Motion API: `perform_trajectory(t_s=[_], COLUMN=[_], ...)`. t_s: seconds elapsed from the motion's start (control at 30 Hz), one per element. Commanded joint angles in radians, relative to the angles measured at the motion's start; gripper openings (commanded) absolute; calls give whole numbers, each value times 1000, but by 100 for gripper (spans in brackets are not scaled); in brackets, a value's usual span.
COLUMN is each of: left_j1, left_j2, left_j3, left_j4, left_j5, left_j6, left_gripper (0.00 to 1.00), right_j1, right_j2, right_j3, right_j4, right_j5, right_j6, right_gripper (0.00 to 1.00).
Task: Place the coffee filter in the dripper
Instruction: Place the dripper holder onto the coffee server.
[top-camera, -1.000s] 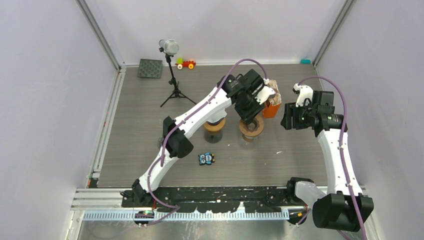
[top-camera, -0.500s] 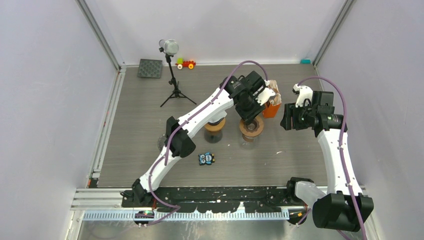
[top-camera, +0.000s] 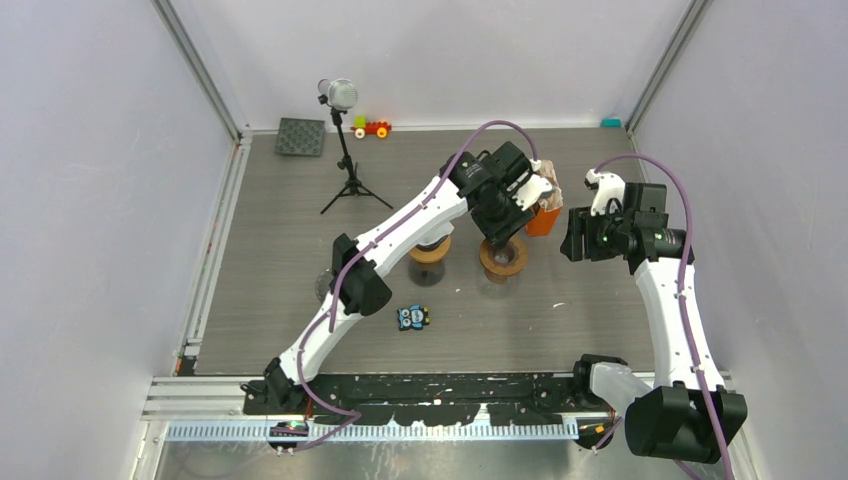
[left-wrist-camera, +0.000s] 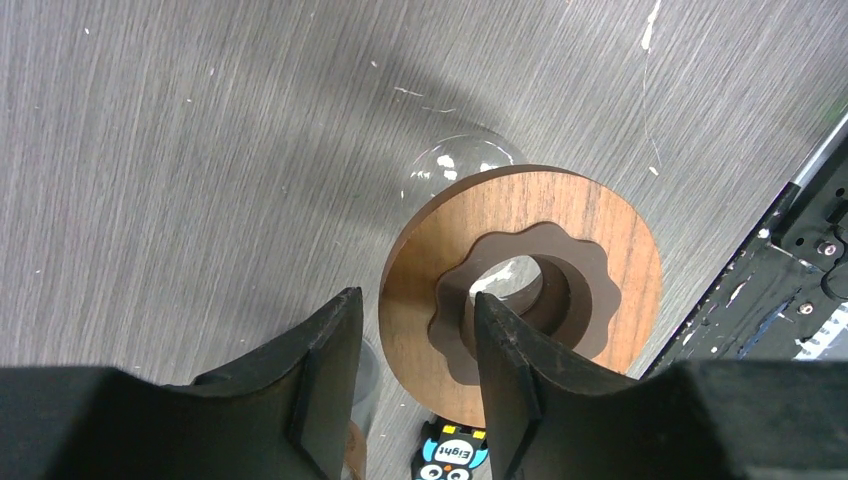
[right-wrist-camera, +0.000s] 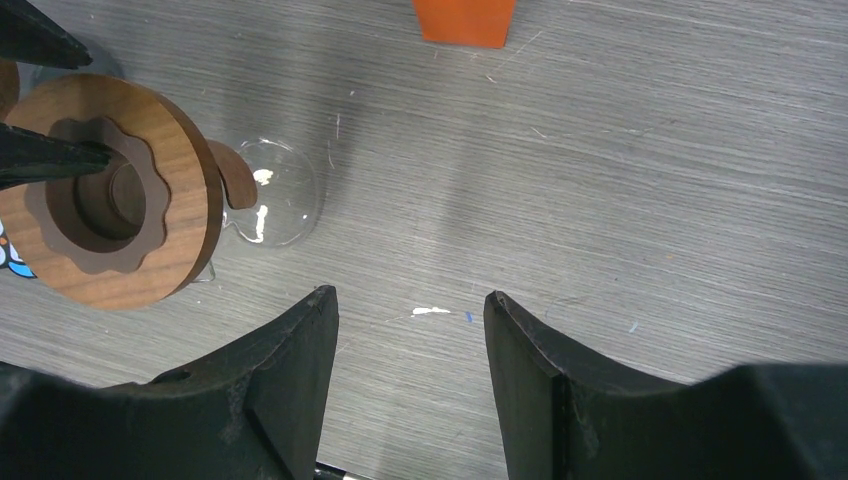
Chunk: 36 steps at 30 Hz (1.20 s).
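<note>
The dripper (top-camera: 503, 257) is a wooden ring (left-wrist-camera: 600, 240) with a dark scalloped collar on a glass base, also seen in the right wrist view (right-wrist-camera: 180, 150). My left gripper (left-wrist-camera: 410, 300) hangs over it, jaws straddling the ring's back rim: one finger (left-wrist-camera: 500, 340) reaches into the centre hole and the other stands outside, a gap away from the wood. It is open and holds nothing. Brown coffee filters (top-camera: 549, 186) stand in an orange holder (right-wrist-camera: 465, 22) behind the dripper. My right gripper (right-wrist-camera: 410, 300) hovers open over bare table to the dripper's right.
A second wooden dripper (top-camera: 430, 255) stands left of the first. An owl card (top-camera: 412, 318) lies in front. A microphone on a tripod (top-camera: 343, 150), a dark square mat (top-camera: 301, 137) and a toy car (top-camera: 372, 127) are at the back left.
My left jaws have spread a little around the dripper's rim, and the dripper sits slightly nearer the front. The right arm has not moved.
</note>
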Motion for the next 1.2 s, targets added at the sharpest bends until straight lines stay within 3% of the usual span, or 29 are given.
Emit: perform_trajectory(t_s=[0.0, 0.23, 0.67, 0.87, 1.03, 1.17], left_j1=[-8, -14, -15, -20, -23, -23], left_j2=[-1, -6, -119, -290, -407, -569], left_j3=[43, 54, 64, -56, -130, -366], left_j4=[9, 15, 33, 87, 109, 190], left_j5=[-7, -13, -75, -74, -65, -90], left_j6=[12, 16, 44, 51, 54, 74], left_gripper=[47, 48, 69, 79, 82, 82], right_j1=[-4, -4, -4, -3, -2, -2], right_j2=[-5, -2, -7, -17, -6, 7], right_j3=[3, 3, 19, 36, 54, 82], right_j4=[14, 14, 5, 9, 7, -9], right_j5=[-8, -10, -76, -106, -118, -138], right_j6=[-11, -12, -19, -5, -3, -16], right_gripper=[60, 60, 61, 66, 69, 69])
